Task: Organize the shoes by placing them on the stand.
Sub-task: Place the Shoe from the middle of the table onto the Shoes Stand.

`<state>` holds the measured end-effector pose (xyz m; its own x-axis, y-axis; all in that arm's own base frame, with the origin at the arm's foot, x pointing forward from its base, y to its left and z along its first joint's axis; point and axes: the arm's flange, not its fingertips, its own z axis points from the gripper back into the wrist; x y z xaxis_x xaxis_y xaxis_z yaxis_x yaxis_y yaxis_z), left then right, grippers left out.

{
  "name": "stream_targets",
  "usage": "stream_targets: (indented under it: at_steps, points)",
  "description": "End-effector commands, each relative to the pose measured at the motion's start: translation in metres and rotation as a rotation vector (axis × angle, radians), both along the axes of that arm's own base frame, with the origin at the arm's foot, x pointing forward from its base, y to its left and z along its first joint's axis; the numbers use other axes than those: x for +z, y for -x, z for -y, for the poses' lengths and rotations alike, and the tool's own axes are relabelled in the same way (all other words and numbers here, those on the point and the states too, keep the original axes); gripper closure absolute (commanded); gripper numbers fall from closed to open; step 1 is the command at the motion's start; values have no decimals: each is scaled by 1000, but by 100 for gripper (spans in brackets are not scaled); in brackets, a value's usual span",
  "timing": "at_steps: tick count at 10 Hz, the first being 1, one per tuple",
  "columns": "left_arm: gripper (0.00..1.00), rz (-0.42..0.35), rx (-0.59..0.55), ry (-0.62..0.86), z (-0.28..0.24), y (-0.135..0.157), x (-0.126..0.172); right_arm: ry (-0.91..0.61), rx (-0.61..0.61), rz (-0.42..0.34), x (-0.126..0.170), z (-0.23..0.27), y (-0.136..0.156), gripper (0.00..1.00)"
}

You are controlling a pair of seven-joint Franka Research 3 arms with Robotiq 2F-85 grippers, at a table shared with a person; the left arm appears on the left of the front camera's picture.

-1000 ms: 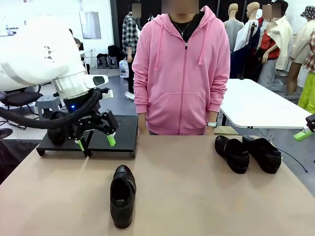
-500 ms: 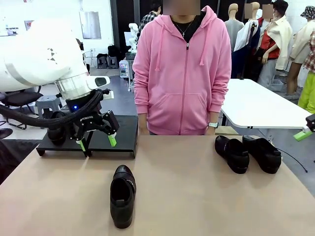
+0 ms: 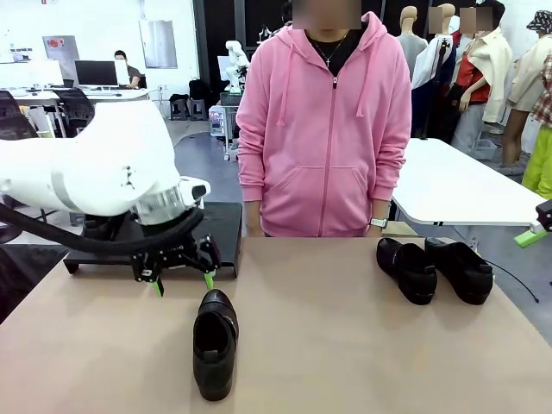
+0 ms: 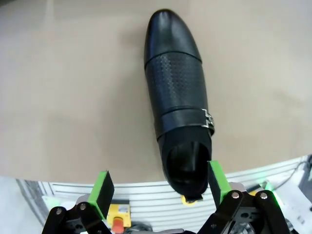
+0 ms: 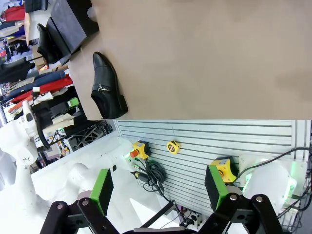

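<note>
Much of the stand (image 3: 222, 235) is hiding behind your left arm (image 3: 95, 177), so you are seeing just its right section and a strip of its left edge, at the far left of the bench (image 3: 345, 345). 4 shoes are showing in all. 1 shoe (image 3: 215, 343) is lying alone near the bench's front, toe away from the robot. 2 shoes (image 3: 407, 270) are sitting side by side at the far right. A 4th shoe (image 5: 46, 43), small in the right wrist view, is lying at the stand's far section; whether it is resting on it is hard to tell. Your left gripper (image 3: 183, 283) is hanging wide open and empty just above the lone shoe's heel. Your right gripper (image 5: 158, 187), cut off at the front view's right edge, is also gaping wide, gripping nothing, out beyond the bench's edge. A person (image 3: 323, 129) in a pink hoodie is standing behind the bench, hands dipping out of sight behind its far edge.
</note>
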<state>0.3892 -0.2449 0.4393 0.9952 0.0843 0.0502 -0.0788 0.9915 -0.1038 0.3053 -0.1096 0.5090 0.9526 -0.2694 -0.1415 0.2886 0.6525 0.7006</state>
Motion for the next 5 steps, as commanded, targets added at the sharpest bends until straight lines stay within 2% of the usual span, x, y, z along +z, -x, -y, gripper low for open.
stream_targets:
  at_steps: [1, 2, 5]
  points:
    - [0, -32, 16, -60, 14, -8, -25, -11, 11, 9, 3, 3, 0, 0]
    - [0, -96, 4, -84, 18, -7, -38, -11, 11, 9, 3, 3, 0, 0]
    - [0, -155, 6, -119, 20, 2, -74, -11, 11, 9, 3, 3, 0, 0]
